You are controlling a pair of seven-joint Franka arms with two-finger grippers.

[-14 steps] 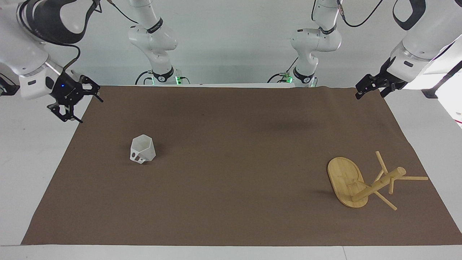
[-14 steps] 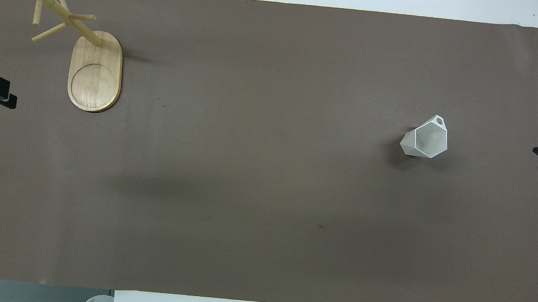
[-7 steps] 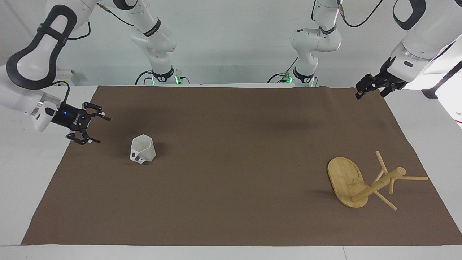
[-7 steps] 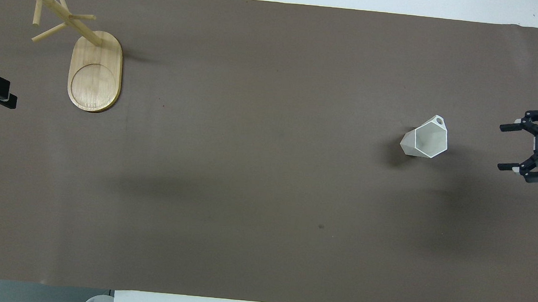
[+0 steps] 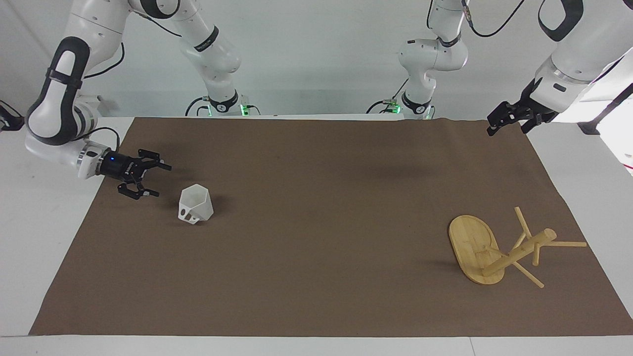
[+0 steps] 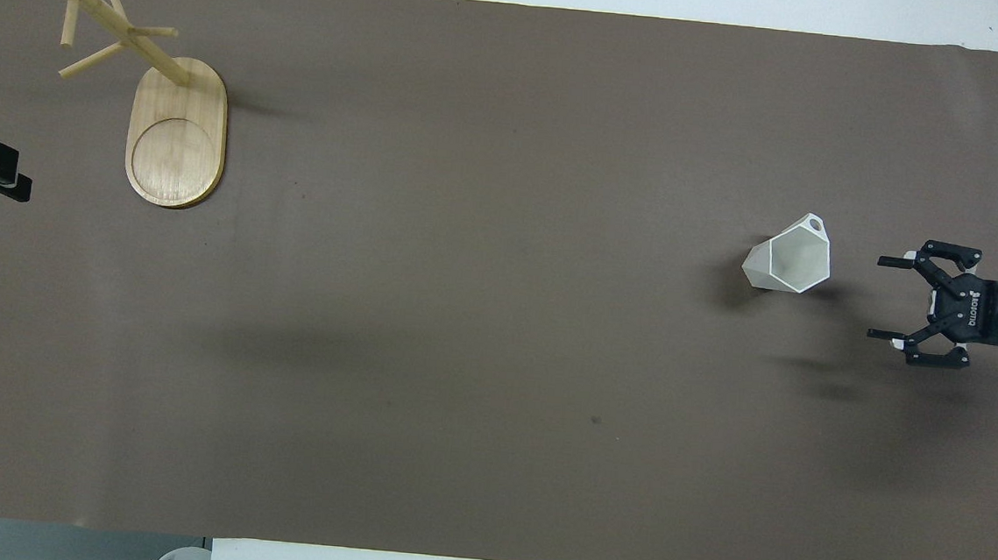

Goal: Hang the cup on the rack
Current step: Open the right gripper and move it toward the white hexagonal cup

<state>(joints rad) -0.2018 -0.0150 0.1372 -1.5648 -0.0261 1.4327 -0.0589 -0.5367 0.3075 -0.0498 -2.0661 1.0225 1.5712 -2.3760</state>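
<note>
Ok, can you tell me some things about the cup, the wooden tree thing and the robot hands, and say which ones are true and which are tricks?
1. The cup stands on the brown mat, and nothing holds it. True.
2. The cup hangs on the rack. False: the rack's pegs are bare and the cup is at the right arm's end of the table.
3. The right gripper is open beside the cup. True: its fingers are spread and apart from the cup.
4. The left gripper grips the rack. False: it waits over the mat's corner, away from the rack.
5. The rack stands on its oval base. True.
</note>
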